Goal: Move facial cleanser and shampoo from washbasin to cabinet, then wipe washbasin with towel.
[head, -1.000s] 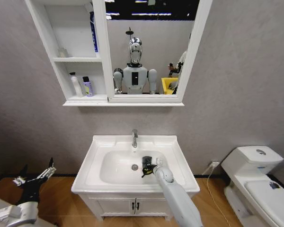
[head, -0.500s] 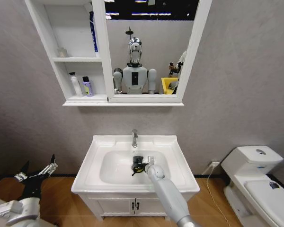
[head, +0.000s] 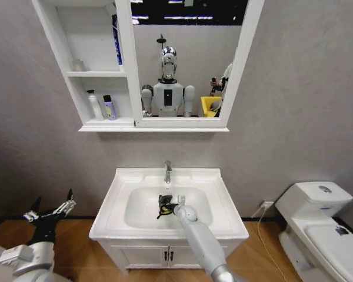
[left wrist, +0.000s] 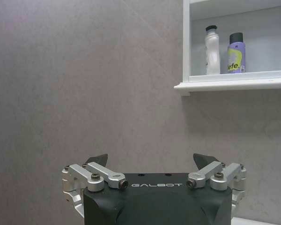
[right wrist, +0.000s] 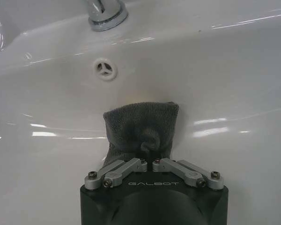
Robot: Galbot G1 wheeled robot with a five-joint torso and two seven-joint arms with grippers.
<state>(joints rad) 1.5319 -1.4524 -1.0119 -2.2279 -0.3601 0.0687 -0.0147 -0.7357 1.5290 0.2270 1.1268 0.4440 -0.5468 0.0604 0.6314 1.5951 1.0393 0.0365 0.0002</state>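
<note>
Right gripper [right wrist: 147,161] pinches the towel [right wrist: 141,129] tight, deep in the washbasin [head: 120,176] bowl just below the tap [head: 167,171]. We judge the wipe is under way; to do it well we should keep the cloth flat on the ceramic and sweep round the bowl, clear of the tap. Our right wrist view shows the overflow hole [right wrist: 104,69] above the towel. Our left gripper [left wrist: 150,161] idles, fingers spread, low beside the washbasin; its camera shows two bottles [left wrist: 223,49] on the cabinet [left wrist: 234,83].
</note>
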